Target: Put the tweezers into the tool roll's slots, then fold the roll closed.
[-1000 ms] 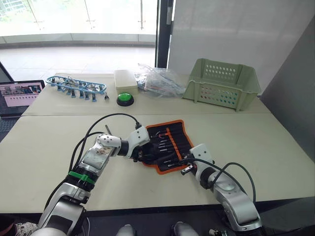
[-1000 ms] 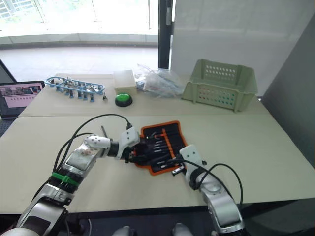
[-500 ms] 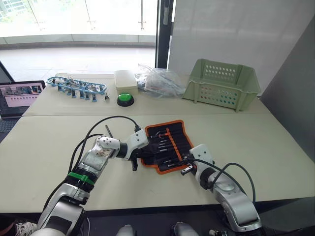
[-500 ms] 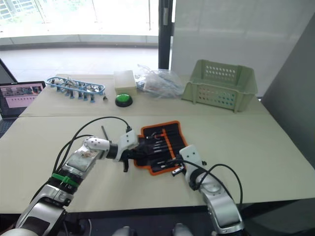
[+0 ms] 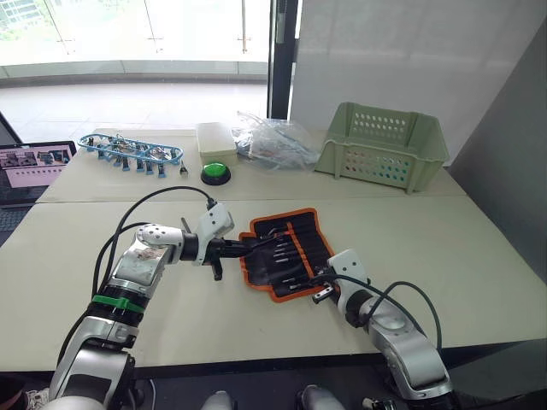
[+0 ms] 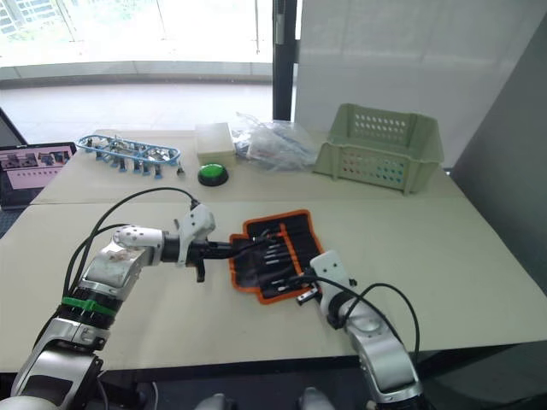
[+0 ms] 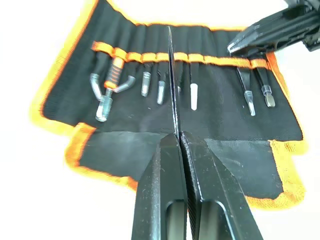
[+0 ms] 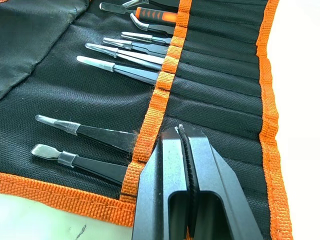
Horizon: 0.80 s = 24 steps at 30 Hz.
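Observation:
The tool roll lies open on the table, black with orange edging. Several tweezers and a small orange-handled tool sit in its slots, their tips over the orange strip. My left gripper hovers just off the roll's left edge, shut on one thin black tweezers that points across the roll. In the left wrist view this gripper shows both fingers pressed together. My right gripper is shut and rests on the roll's near right end, beside the orange strip.
A pale green basket stands at the back right. A clear plastic bag, a white box, a green button and a blue rack line the far table. A laptop sits far left.
My left gripper has shut on a tweezers and drawn back to the left, off the roll's left edge. The right gripper has stayed where it was.

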Available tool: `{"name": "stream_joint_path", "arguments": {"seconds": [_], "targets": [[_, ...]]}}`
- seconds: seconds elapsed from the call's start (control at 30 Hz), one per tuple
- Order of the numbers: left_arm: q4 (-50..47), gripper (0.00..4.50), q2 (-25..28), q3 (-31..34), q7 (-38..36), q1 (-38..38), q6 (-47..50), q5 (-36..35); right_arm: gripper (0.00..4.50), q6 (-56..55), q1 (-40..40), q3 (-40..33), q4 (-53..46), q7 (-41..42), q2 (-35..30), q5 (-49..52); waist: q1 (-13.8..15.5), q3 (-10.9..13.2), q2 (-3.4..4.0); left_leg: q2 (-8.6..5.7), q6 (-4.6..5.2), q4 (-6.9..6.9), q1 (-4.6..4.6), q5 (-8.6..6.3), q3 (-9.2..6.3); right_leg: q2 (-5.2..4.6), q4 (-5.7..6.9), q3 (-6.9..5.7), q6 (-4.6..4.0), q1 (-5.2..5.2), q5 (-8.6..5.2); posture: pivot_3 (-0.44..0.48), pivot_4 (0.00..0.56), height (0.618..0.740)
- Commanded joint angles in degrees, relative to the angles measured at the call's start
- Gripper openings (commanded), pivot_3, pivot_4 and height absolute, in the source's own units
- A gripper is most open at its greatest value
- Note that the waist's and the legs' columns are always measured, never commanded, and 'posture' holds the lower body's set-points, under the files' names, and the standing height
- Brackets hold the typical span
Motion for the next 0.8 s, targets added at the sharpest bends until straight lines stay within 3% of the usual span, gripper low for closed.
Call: {"name": "stream_joint_path", "arguments": {"seconds": [0.03,0.13,0.27,0.33,0.43,0.67,0.7,0.8], "targets": [[-5.9,0.01,4.5,4.4,0.7,3.1,2.4,-1.7,0.00,1.5,1.0,1.0,2.4,0.6,-0.1,0.1,-0.5,0.0,0.00,0.00,0.00,0.00,0.01,0.00,0.00,0.00,0.01,0.00,-0.01,0.00,0.00,0.000,0.150,0.725],[-11.4,0.01,8.5,8.5,2.8,8.7,5.0,-2.5,0.00,1.3,0.7,0.9,2.8,1.0,-0.3,0.0,-0.7,0.0,0.00,0.03,0.00,-0.04,0.01,0.00,0.00,0.00,0.07,0.00,-0.08,-0.04,-0.05,0.000,0.150,0.725],[-20.2,0.01,12.6,17.5,7.9,21.5,8.0,-3.3,0.00,0.9,0.2,1.0,3.3,1.7,-0.6,0.0,-0.7,0.0,0.01,0.10,0.00,-0.07,0.06,-0.01,0.04,-0.01,0.03,0.01,-0.11,-0.05,-0.08,0.000,0.150,0.725],[-25.0,0.01,11.7,25.4,12.1,30.0,9.9,-4.3,0.00,0.7,-0.3,1.1,3.9,2.2,-0.6,0.1,-0.6,0.0,0.00,0.11,-0.01,-0.07,0.08,-0.01,0.05,-0.04,0.03,-0.01,-0.11,-0.04,-0.08,0.000,0.150,0.725],[-30.1,0.01,10.0,32.1,16.4,38.9,11.0,-4.5,0.00,0.4,-1.2,1.0,5.0,3.2,-1.0,0.4,-0.6,0.0,-0.06,0.12,-0.01,-0.06,0.15,-0.01,0.09,-0.08,0.05,-0.02,-0.13,0.00,-0.09,0.000,0.150,0.725],[-32.9,0.01,8.6,33.6,20.6,44.8,10.4,-5.0,0.00,-0.6,-2.7,1.9,7.1,5.3,-1.6,0.3,0.1,0.0,-0.16,0.15,-0.02,-0.06,0.45,-0.01,0.10,-0.13,0.07,-0.07,-0.64,0.16,-0.39,0.000,0.150,0.725],[-32.7,0.63,8.2,34.1,20.8,44.8,10.8,-5.9,0.00,-0.7,-3.0,2.0,7.4,5.4,-1.4,0.3,-0.1,0.0,-0.16,0.15,-0.02,-0.06,0.46,-0.01,0.12,-0.13,0.07,-0.06,-0.65,0.15,-0.38,0.000,0.150,0.725],[-31.9,1.58,7.4,35.6,21.3,44.6,10.4,-8.0,0.00,-1.0,-3.4,2.3,8.0,5.5,-1.0,0.1,-0.5,0.0,-0.17,0.17,-0.02,-0.10,0.47,-0.01,0.13,-0.12,0.10,-0.07,-0.67,0.12,-0.38,0.000,0.150,0.725]]}}
